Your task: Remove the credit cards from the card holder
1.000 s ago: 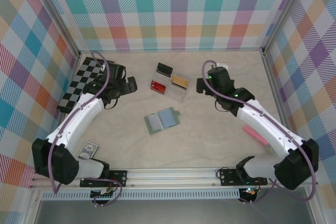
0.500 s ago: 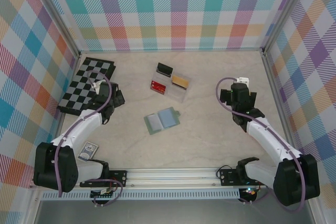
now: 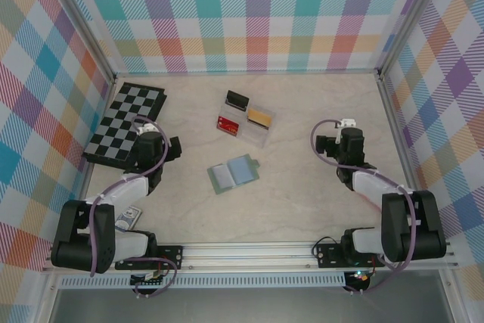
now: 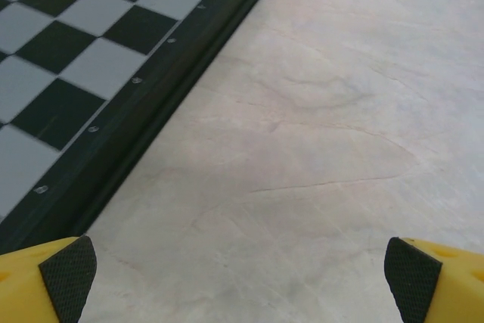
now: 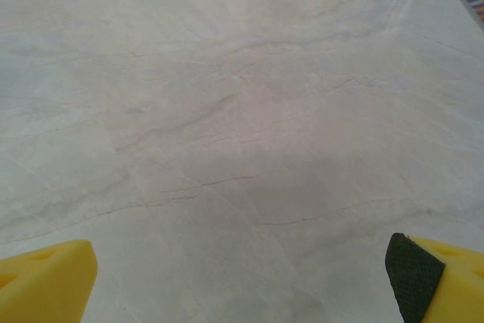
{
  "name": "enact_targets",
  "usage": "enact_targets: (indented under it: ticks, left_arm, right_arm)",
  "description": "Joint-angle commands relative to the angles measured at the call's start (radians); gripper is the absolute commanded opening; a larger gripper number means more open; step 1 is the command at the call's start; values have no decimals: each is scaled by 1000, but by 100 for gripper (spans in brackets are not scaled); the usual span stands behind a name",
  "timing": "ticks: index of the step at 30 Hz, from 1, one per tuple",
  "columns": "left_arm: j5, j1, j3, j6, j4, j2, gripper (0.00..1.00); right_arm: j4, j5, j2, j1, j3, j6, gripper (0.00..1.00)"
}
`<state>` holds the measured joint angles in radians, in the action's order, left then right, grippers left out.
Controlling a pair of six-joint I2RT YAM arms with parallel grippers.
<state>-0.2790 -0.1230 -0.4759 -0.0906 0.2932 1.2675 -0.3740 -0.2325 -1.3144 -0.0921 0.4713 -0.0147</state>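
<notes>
- Lying open on the table [image 3: 302,202], the card holder [image 3: 234,174] is between the two grippers, well apart from both.
- The left gripper [image 4: 240,274] has its fingers [image 4: 68,270] spread wide and empty, with the chessboard [image 4: 68,43] near its left finger.
- The right gripper [image 5: 238,277] has its fingers [image 5: 423,277] spread wide over bare table.
- A red credit card [image 3: 227,124] and a yellow-orange credit card [image 3: 259,118] rest in the clear tray [image 3: 257,136], beyond the holder.

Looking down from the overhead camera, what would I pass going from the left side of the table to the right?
Chessboard → left gripper → card holder, lying open → right gripper.
</notes>
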Motion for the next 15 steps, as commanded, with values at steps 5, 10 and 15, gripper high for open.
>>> enact_targets:
  ticks: [5, 10, 15]
  left_arm:
    - [182, 52, 120, 99, 432, 71, 100]
    - [237, 64, 132, 115, 485, 107, 100]
    - [255, 72, 150, 116, 560, 150, 100]
  right_arm:
    - [-243, 170, -46, 17, -28, 57, 100]
    - [-344, 198, -85, 22, -64, 62, 100]
    - [-449, 210, -144, 32, -97, 57, 100]
